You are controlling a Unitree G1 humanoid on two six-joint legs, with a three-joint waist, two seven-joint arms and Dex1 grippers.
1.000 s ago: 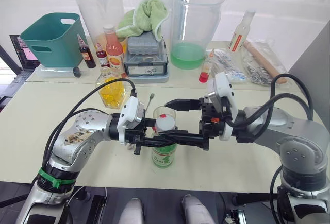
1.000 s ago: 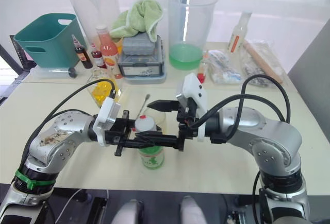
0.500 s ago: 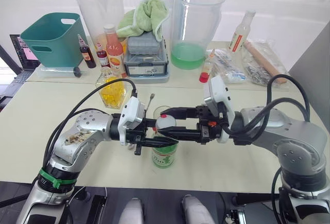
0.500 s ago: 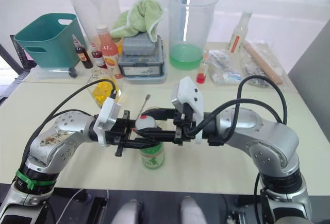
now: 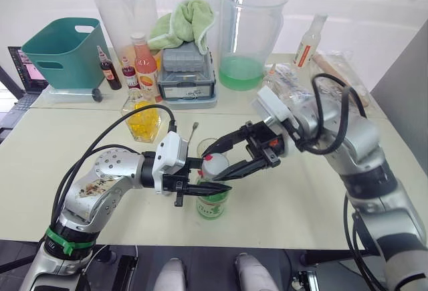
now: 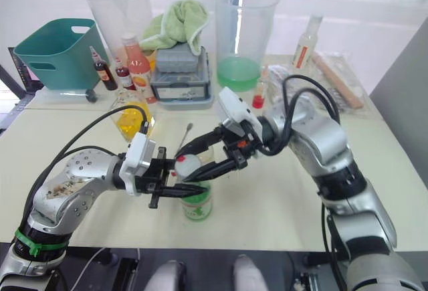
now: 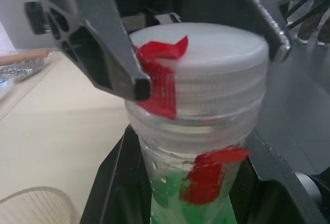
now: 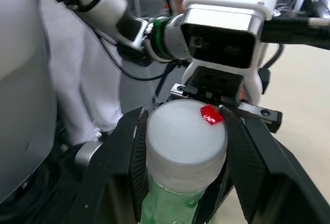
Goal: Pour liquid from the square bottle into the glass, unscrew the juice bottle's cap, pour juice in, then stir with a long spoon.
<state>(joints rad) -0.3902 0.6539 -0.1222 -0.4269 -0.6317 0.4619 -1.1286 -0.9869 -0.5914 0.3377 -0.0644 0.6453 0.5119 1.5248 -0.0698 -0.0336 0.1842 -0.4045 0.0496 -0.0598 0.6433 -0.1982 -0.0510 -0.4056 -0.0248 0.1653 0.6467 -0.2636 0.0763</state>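
Observation:
The juice bottle (image 5: 212, 204) stands near the table's front edge, green liquid and label showing. My left gripper (image 5: 202, 185) is shut on its neck just under the white cap (image 5: 214, 165). My right gripper (image 5: 215, 164) reaches in from the right and is partly open around the cap (image 8: 185, 139), one finger (image 7: 111, 54) at each side beside the red tape. The ribbed glass (image 5: 206, 145) stands right behind the bottle, partly hidden. The square bottle (image 5: 143, 120) with yellow contents sits further back left. A thin stretch of the long spoon (image 5: 194, 132) shows beside the glass.
Along the back stand a teal basket (image 5: 59, 50), two tall clear pitchers (image 5: 127, 10), one (image 5: 249, 37) holding green liquid, an orange-pink bottle (image 5: 146, 67), a grey box (image 5: 189, 70) and a green towel (image 5: 187, 23). A rolling pin (image 5: 338, 77) lies back right.
My right gripper has come from open beside the bottle to partly open around the cap, and its wrist and forearm have swung up and turned. The left gripper keeps holding the bottle.

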